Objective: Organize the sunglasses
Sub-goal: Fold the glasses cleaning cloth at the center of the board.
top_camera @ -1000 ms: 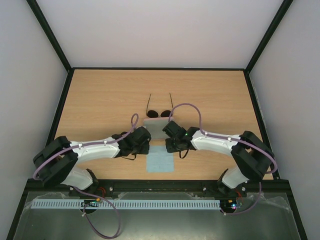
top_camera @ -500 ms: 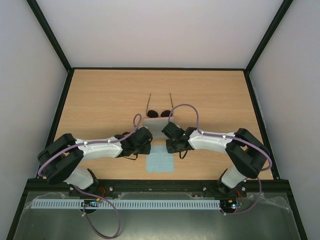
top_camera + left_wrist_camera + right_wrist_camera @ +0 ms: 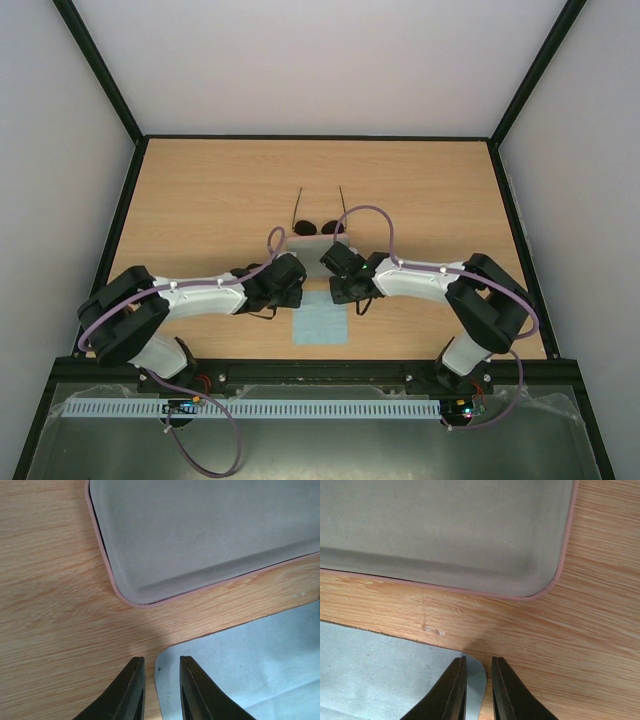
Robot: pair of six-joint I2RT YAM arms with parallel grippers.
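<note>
Both barely spread and empty, left end effector (image 3: 160, 662) and right end effector (image 3: 477, 661) hover over cloth (image 3: 321, 320) corners; sunglasses (image 3: 306, 228) on desk (image 3: 200, 200) at 12 o'clock past case (image 3: 200, 530), frame spanning 9-to-3, right slightly nearer.

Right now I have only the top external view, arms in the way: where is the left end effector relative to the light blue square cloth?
Observer: The left end effector hangs over the light blue square cloth's far left corner, jaws narrowly apart.
Operator: And the right one?
Observer: The right end effector hangs over the far right corner, narrowly open too.
Operator: Anything in the pink rounded-rectangle case?
Observer: Its visible corners hold only bare grey lining.
</note>
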